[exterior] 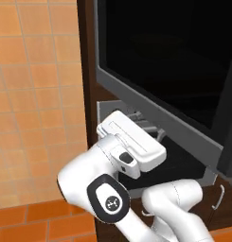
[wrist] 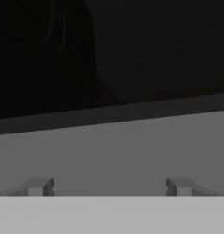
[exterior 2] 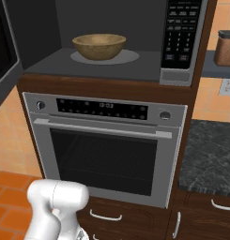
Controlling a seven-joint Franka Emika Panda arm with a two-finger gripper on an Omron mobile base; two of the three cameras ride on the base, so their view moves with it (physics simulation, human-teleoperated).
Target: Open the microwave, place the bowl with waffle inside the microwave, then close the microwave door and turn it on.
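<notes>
The gripper (wrist: 109, 186), jaws spread wide and empty, faced the swung-open microwave door (exterior: 160, 71) at upper right, while the bowl (exterior 2: 98, 46) sat inside the microwave (exterior 2: 111, 65), upper centre.

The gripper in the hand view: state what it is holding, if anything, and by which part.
Nothing is held. The gripper stands open, its fingertips wide apart with no object between them, facing the grey bottom strip of the microwave door.
</notes>
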